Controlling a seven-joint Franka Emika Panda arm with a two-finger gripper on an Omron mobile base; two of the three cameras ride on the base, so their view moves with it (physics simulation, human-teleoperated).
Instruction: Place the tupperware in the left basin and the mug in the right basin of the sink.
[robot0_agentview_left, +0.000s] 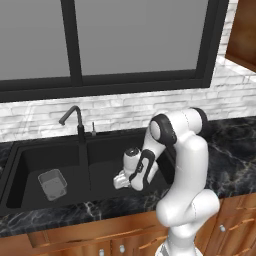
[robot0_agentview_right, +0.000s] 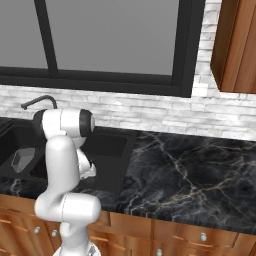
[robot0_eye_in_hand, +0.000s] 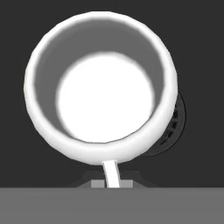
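Mug: white mug (robot0_eye_in_hand: 101, 92) in the hand view, mouth facing the camera, handle (robot0_eye_in_hand: 110, 173) at 6 o'clock, over the right basin (robot0_agentview_left: 107, 167).
Drain: round drain (robot0_eye_in_hand: 173, 124) peeks out at its 4 o'clock.
Fingers: gripper (robot0_agentview_left: 120, 180) closed narrow, apparently pinching the handle.
Room: dark basin floor all round.
Tupperware: translucent tupperware (robot0_agentview_left: 52, 183) upright in the left basin (robot0_agentview_left: 30, 165), at 9 o'clock across the divider (robot0_agentview_left: 84, 167).

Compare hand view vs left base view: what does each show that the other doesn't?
Hand view: the mug's white inside from above, its handle pinched in the shut jaws, and a round drain partly covered behind it.

Left base view: the tupperware lying in the left basin, the faucet, the window, and the arm reaching down over the right basin.

Both: the black floor of the sink in the right basin.
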